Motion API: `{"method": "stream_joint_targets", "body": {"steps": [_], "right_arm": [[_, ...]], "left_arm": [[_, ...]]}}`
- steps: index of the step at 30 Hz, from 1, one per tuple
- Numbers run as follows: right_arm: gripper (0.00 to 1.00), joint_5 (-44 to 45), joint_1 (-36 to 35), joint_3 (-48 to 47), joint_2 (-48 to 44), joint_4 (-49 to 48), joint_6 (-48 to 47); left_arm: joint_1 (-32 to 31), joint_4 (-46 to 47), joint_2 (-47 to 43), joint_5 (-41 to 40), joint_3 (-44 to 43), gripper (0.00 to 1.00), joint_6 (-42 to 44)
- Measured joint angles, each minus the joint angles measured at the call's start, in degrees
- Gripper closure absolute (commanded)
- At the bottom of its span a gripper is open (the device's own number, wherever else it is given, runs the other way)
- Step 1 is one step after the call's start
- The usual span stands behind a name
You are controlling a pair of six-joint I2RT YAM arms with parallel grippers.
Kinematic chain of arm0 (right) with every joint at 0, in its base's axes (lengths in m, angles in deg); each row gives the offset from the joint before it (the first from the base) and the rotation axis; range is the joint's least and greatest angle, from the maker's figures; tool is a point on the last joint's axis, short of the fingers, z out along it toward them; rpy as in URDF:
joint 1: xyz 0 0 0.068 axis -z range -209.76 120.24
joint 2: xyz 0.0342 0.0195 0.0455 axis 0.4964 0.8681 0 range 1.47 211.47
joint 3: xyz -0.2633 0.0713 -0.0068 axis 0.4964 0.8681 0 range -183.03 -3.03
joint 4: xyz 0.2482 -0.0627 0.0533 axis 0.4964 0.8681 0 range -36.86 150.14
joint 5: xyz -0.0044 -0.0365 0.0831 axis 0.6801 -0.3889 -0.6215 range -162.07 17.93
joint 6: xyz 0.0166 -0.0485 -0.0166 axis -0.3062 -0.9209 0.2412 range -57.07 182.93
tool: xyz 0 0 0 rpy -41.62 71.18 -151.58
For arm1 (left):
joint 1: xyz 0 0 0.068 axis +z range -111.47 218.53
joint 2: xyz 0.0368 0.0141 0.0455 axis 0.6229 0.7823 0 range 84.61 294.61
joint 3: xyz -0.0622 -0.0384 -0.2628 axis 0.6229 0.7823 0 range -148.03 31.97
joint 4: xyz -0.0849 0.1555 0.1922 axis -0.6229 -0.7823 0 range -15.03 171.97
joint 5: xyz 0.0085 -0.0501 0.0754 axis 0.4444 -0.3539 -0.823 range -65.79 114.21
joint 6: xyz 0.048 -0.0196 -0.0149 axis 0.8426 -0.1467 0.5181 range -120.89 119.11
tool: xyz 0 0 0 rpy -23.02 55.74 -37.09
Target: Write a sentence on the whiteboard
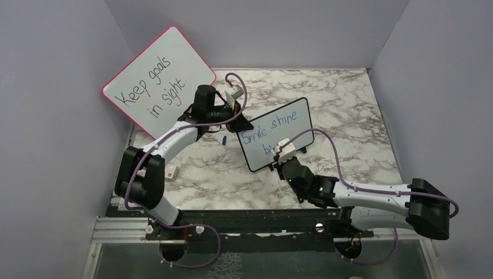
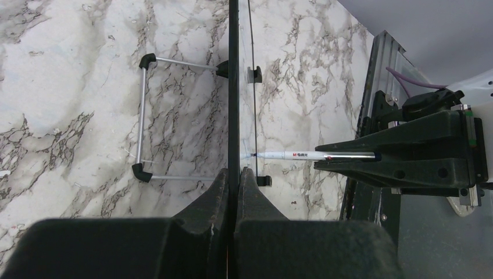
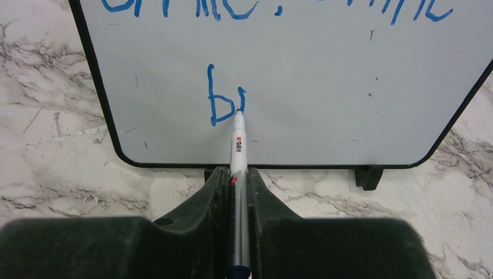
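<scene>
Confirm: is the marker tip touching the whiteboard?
Touching. The right wrist view shows the marker tip pressed on the whiteboard at the end of a blue stroke, no gap.

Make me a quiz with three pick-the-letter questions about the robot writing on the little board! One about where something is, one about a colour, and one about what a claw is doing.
1. Where does the pen tip touch?
A) the lower part of the whiteboard
B) its black frame
C) nothing

2. What colour is the writing?
A) black
B) blue
C) green

3. What is the left claw doing?
A) hanging open
B) holding the pen
C) pinching the whiteboard's edge

Answers:
1 A: the tip sits beside the "b", under the top line.
2 B: every letter is blue.
3 C: it is shut on the whiteboard's edge, while the right claw holds the pen.
</scene>
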Motion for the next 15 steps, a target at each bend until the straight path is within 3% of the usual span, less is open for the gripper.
{"method": "stream_joint_targets", "body": {"steps": [15], "right_arm": [[0.99,0.42,0.85,0.0,0.0,-3.69,-1.95]], "left_arm": [[0.0,-0.07,0.0,0.0,0.0,1.0,0.0]]}}
